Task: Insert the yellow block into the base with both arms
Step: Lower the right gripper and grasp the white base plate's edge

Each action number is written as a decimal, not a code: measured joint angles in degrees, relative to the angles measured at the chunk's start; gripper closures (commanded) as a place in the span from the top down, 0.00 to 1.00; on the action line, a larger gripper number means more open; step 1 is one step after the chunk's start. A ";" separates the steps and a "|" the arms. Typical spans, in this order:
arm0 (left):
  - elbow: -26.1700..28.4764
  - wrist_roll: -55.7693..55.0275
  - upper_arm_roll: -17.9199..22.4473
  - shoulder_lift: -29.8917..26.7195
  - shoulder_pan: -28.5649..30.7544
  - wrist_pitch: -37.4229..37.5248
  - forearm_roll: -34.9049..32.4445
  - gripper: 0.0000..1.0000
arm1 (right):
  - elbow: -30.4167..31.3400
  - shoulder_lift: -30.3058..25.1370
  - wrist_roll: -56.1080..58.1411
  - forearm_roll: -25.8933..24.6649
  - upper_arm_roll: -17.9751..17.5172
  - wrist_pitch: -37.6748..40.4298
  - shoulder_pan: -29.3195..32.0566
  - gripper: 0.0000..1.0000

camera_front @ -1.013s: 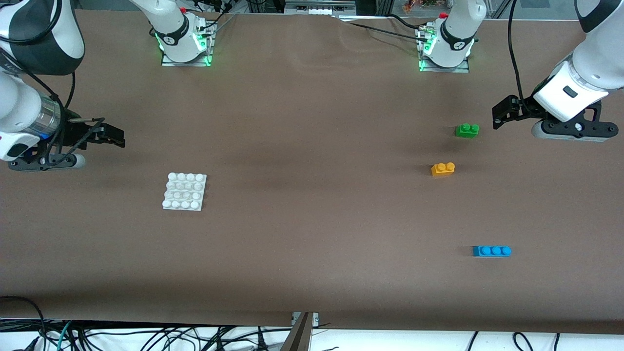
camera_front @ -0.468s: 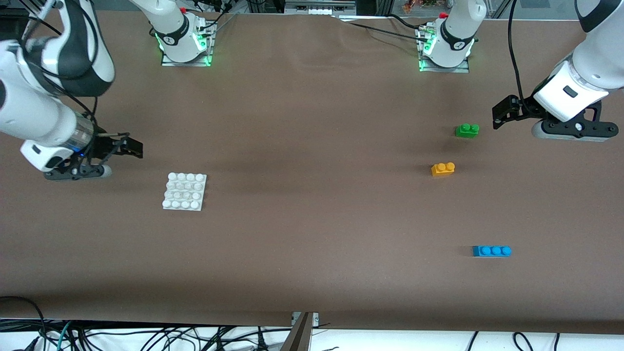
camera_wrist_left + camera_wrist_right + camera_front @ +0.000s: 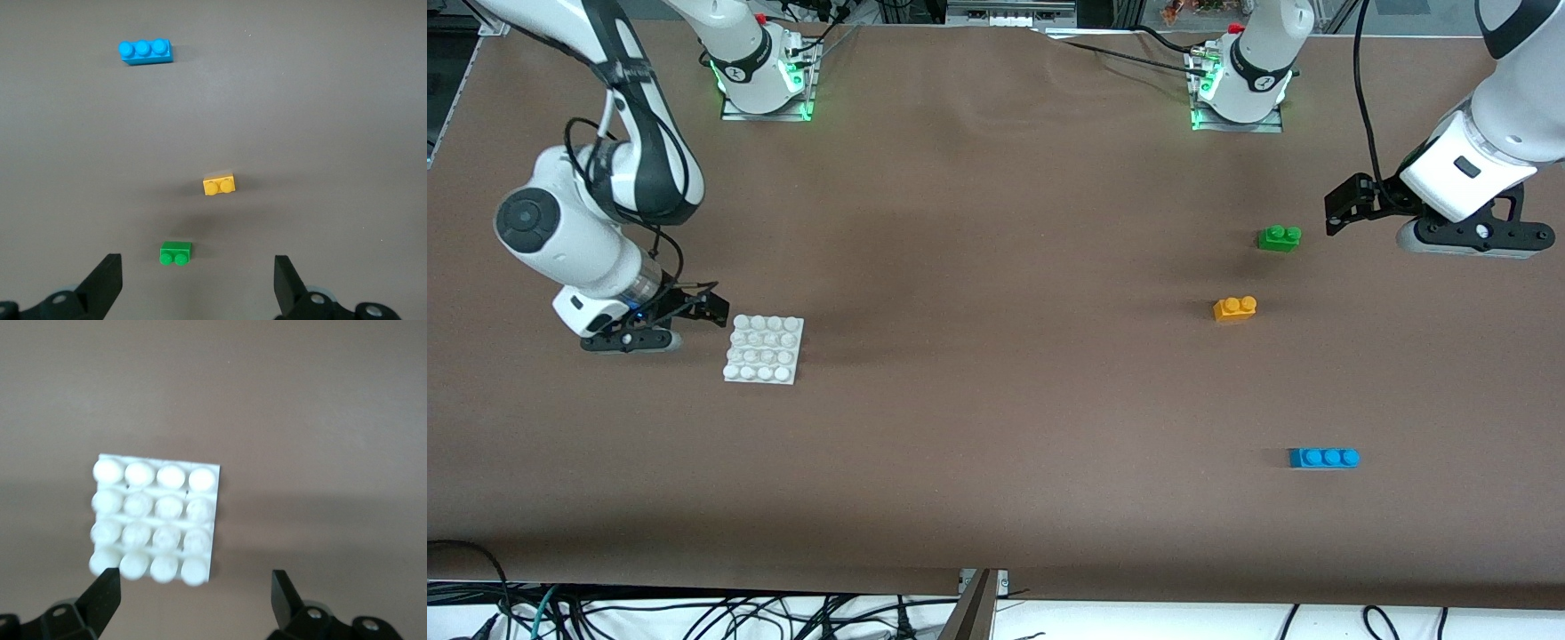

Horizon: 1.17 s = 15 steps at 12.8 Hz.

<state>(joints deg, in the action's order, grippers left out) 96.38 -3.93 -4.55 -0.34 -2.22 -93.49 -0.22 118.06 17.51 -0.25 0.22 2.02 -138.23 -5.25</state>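
The right gripper [image 3: 713, 308] is still well above the table, coming down toward the base [image 3: 764, 349], at the edge toward the right arm's end of the table, jaws apart and empty. It looks set to brace or grasp the plate so it won't slide when a brick is pressed on.

The left gripper [image 3: 1336, 210] hangs near the green brick [image 3: 1279, 237], jaws spread wide with nothing between them, apparently waiting. The yellow block [image 3: 1234, 308] lies untouched on the table, a little nearer the front camera than the green one and well apart from the base. A blue brick [image 3: 1323, 457] lies nearer still.
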 measured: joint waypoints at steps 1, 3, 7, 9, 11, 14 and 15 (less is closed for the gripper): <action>0.00 0.00 -0.01 0.00 0.00 0.03 0.00 1.00 | 0.00 1.89 -0.24 0.04 0.00 -2.39 0.00 1.00; 0.00 0.00 -0.04 0.01 0.00 0.06 0.00 1.00 | -0.09 5.09 -2.08 0.19 0.00 -5.91 0.00 0.99; 0.00 0.00 -0.05 0.01 0.00 0.08 0.00 1.00 | -0.39 9.15 -3.06 0.38 -0.01 -9.90 -0.02 0.98; 0.00 0.00 -0.05 0.01 0.00 0.08 0.00 1.00 | -0.43 9.51 -3.33 0.82 -0.01 -9.99 -0.03 0.98; 0.00 0.00 -0.05 0.01 0.00 0.08 0.00 1.00 | -0.49 9.75 -3.34 2.34 -0.03 -10.17 -0.04 0.98; 0.00 0.00 -0.05 0.01 0.00 0.08 0.00 1.00 | -0.49 11.10 -3.34 2.76 -0.32 -11.95 -0.13 0.98; 0.00 0.00 -0.05 0.01 0.00 0.09 0.00 1.00 | -0.49 11.66 -3.37 2.80 -0.46 -12.22 -0.16 0.98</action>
<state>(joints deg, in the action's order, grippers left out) 96.37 -3.93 -4.61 -0.33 -2.22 -93.40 -0.22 117.57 29.16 -3.61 3.02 1.56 -150.45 -5.40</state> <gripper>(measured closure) 0.000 0.018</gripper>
